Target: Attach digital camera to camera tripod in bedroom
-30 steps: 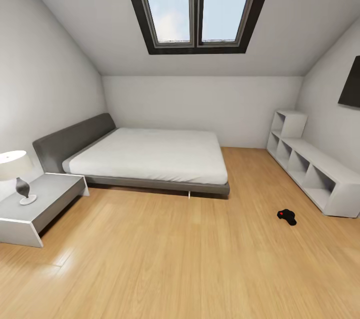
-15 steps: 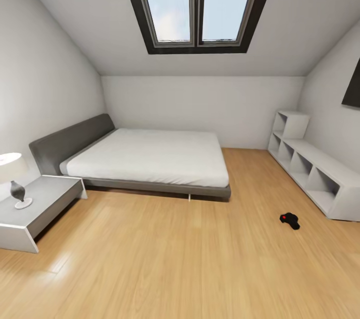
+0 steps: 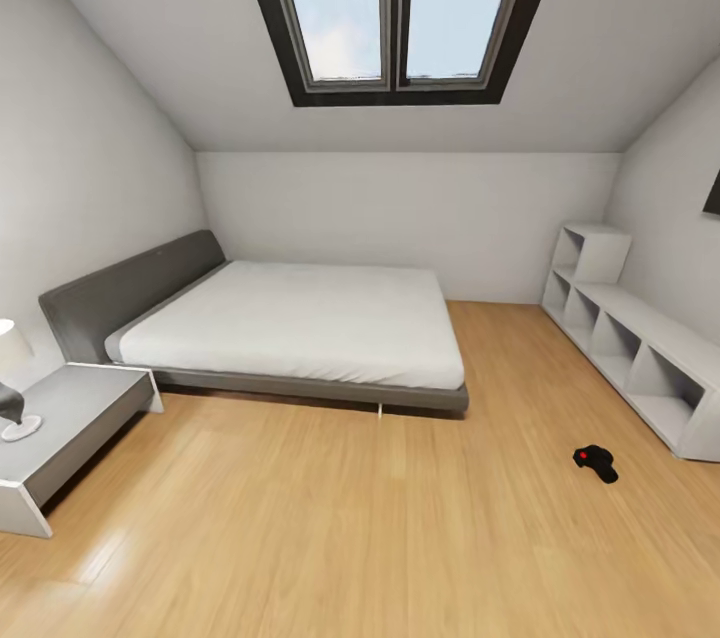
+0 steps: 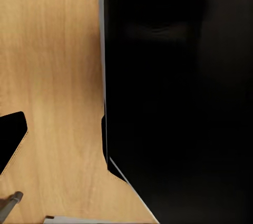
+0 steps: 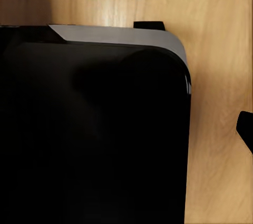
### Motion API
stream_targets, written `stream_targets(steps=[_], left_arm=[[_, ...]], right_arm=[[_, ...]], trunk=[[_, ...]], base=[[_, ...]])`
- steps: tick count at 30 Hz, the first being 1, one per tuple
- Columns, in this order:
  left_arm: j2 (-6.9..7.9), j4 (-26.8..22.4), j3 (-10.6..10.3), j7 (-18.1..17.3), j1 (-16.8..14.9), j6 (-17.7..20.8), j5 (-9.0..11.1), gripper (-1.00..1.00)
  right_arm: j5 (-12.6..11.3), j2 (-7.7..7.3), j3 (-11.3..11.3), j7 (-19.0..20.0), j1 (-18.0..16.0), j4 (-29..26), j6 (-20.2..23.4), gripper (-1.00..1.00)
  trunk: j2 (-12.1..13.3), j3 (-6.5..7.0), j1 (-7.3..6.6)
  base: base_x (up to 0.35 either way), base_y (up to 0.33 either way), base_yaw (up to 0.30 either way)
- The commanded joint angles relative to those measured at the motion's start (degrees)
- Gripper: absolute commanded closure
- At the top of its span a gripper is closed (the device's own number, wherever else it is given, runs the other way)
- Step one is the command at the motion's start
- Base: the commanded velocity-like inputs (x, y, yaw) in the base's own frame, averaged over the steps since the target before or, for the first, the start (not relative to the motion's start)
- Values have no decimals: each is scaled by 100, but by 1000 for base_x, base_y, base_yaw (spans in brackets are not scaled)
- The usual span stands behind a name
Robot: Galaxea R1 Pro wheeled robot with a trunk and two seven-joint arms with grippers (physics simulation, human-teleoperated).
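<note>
The digital camera (image 3: 596, 463), small and black with a red dot on top, lies on the light wood floor at the right, a short way in front of the white cube shelves (image 3: 640, 363). The camera tripod is out of view. In the left wrist view a black fingertip (image 4: 10, 140) pokes in at the picture's edge beside a large dark part of the robot's body (image 4: 179, 97). A similar black tip (image 5: 246, 129) shows over bare floor in the right wrist view. Neither wrist view shows whether the jaws are open or shut.
A grey bed (image 3: 300, 318) stands against the left wall under the skylight (image 3: 400, 3). A grey nightstand (image 3: 70, 408) with a white lamp (image 3: 10, 398) sits at the near left. Wide wood floor (image 3: 330, 518) stretches between me and the bed.
The whole head view has shifted: bed, nightstand and shelves now sit closer and spread outward, and the digital camera shows lower right. That is my own motion; nothing in the room moved.
</note>
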Motion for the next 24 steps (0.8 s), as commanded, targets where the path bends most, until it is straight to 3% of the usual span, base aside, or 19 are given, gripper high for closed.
stream_targets(steps=[1, 8, 18, 24], left_arm=[[1, -4, 0, -3, -3, 3, 5, -100], [4, -11, 0, -2, -57, 3, 11, -100], [4, -11, 8, -7, -259, 25, 16, -100], [3, -11, 9, 6, -335, 29, 101, -100]], right_arm=[[-3, 1, 0, -8, -3, 6, -26, -100], [-3, 1, 18, -8, -6, 6, -54, -100], [24, 1, 43, -9, -7, 7, -288, -100], [21, 1, 45, -5, -10, 7, -322, -100]], trunk=[[-2, -4, 3], [-2, -15, 3], [-2, -68, 3], [-2, -103, 3]], base=[[334, 0, 0], [330, 59, -59], [299, 164, -205], [146, 94, -230]])
